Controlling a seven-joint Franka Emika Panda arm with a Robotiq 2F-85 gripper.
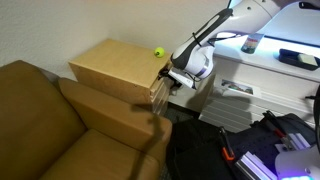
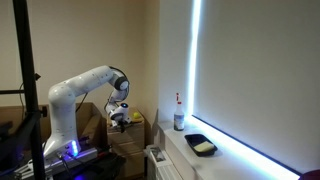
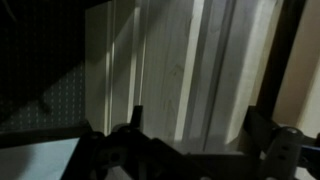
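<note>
My gripper [image 1: 166,88] hangs wide open and empty just beside the wooden cabinet [image 1: 112,66], and I judge it best to keep pulling its top drawer open.

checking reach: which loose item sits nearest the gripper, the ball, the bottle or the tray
The yellow-green ball, on top of the wooden cabinet beside the open gripper. The bottle and the black tray sit farther off on the white ledge.
</note>
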